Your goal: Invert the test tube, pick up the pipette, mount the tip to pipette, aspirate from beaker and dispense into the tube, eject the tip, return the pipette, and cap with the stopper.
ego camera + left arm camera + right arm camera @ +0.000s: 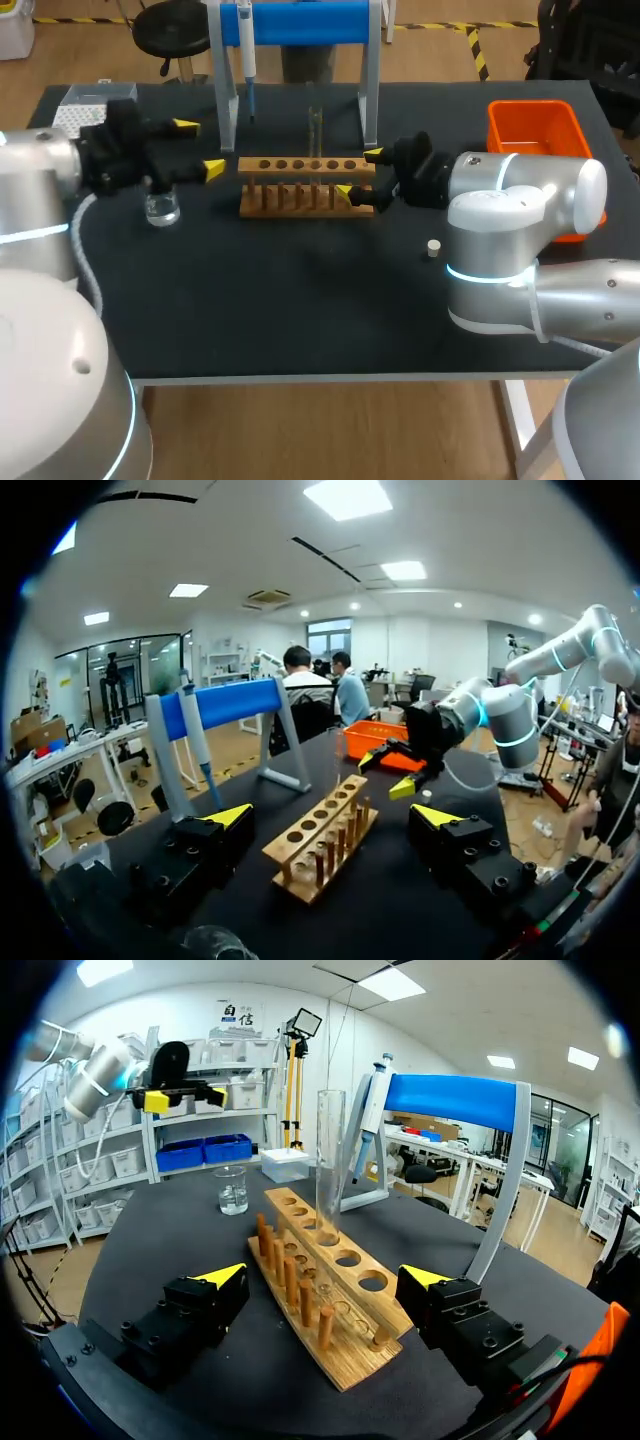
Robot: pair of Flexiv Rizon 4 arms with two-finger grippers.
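Now, stopper (433,248): lower right of centre in the head view, loose on the table and well apart from the rack. Risk: it is small and may roll if nudged.
Beaker (161,208): left of centre, liquid inside, just under the left arm. Risk: a low sweep would knock it and spill it.
Right gripper (359,174): open and empty, one finger at each side of the rack's right end, not touching it.
Rack (305,185): centre of frame. Risk: any forward push by the right fingers would shove or skew it.
Tube (315,130): upright in a rack hole; I cannot tell which end is up. Risk: it topples if the rack is jolted.
Left gripper (199,148): open and empty, left of the rack.
Pipette (246,50): upper centre, hanging on the stand (300,22). Risk: an off-centre grip could snag it on the stand.
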